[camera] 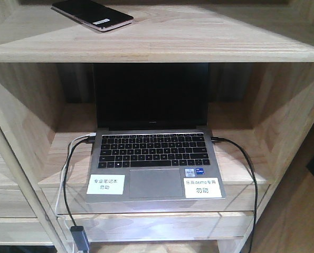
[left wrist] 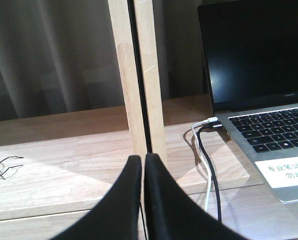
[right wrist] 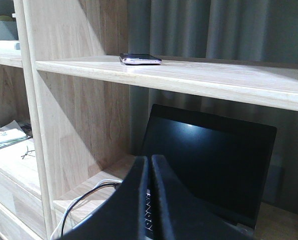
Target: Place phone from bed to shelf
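Observation:
The black phone (camera: pixel 92 14) lies flat on the upper board of the light wood shelf (camera: pixel 199 37), near its left end, with a white sticker showing. In the right wrist view the phone (right wrist: pixel 140 59) rests on that same board of the shelf (right wrist: pixel 214 80), well above and behind my right gripper (right wrist: pixel 150 159), which is shut with nothing in it. My left gripper (left wrist: pixel 142 158) is shut and empty too, low in front of a shelf upright (left wrist: pixel 138 75). The bed is out of view.
An open grey laptop (camera: pixel 154 158) with a dark screen stands in the compartment under the phone, with black and white cables (camera: pixel 72 158) plugged into its sides. A small wire (left wrist: pixel 3 165) lies on the left board. Papers (right wrist: pixel 3 137) sit in the far left compartment.

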You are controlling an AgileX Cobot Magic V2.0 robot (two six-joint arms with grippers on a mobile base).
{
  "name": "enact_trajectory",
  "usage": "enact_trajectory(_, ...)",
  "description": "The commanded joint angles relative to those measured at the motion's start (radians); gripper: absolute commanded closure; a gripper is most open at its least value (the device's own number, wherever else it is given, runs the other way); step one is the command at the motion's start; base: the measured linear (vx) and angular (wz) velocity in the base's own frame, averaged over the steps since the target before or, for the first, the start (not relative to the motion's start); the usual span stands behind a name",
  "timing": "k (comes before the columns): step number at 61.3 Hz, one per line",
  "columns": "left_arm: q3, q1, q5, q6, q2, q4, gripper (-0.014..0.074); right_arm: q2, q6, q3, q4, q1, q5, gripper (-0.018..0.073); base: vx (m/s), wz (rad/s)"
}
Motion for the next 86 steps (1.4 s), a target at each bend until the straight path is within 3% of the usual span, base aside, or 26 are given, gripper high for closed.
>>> enact_trajectory(1,-0.023,-0.003,-0.072,-0.006,-0.005,-0.009,0.0595,0.009,-0.002,-0.027,0.010,-0.003,-0.056,0.0569,0.00,0.00)
enact_trajectory(12,-0.023,-0.003,-0.072,-0.006,-0.005,-0.009,0.0595,0.013,0.010,-0.027,0.005,-0.003,-0.059,0.0569,0.00,0.00)
enact_trajectory(18,-0.023,-0.003,-0.072,-0.006,-0.005,-0.009,0.0595,0.008,0.078,-0.027,-0.069,-0.003,-0.061,0.0569,0.00,0.00)
enact_trajectory(24,-0.023,-0.003,-0.072,-0.006,-0.005,-0.009,0.0595,0.006,0.260,-0.027,-0.236,-0.003,-0.055,0.0569,0.00,0.00)
enact_trajectory(33,-0.023,-0.003,-0.072,-0.006,-0.005,-0.009,0.0595,0.006,0.563,-0.027,-0.575,-0.004,-0.044,0.0569,0.00,0.00)
enact_trajectory(38,-0.023,-0.003,-0.072,-0.006,-0.005,-0.009,0.0595,0.006,0.657,-0.026,-0.680,-0.029,-0.039,0.0569,0.00,0.00)
enact_trajectory(52,-0.023,-0.003,-0.072,-0.006,-0.005,-0.009,0.0595,-0.061,0.674,0.071,-0.692,-0.263,-0.049,0.0569,0.00,0.00)
enact_trajectory(63,-0.023,-0.003,-0.072,-0.006,-0.005,-0.009,0.0595,-0.195,0.681,0.197,-0.701,-0.405,-0.050,0.0569,0.00,0.00)
enact_trajectory(75,-0.023,-0.003,-0.072,-0.006,-0.005,-0.009,0.0595,-0.317,0.682,0.315,-0.710,-0.517,-0.059,0.0569,0.00,0.00)
enact_trajectory(86,-0.023,-0.003,-0.072,-0.006,-0.005,-0.009,0.0595,-0.346,0.683,0.435,-0.710,-0.534,-0.152,0.0569,0.00,0.00)
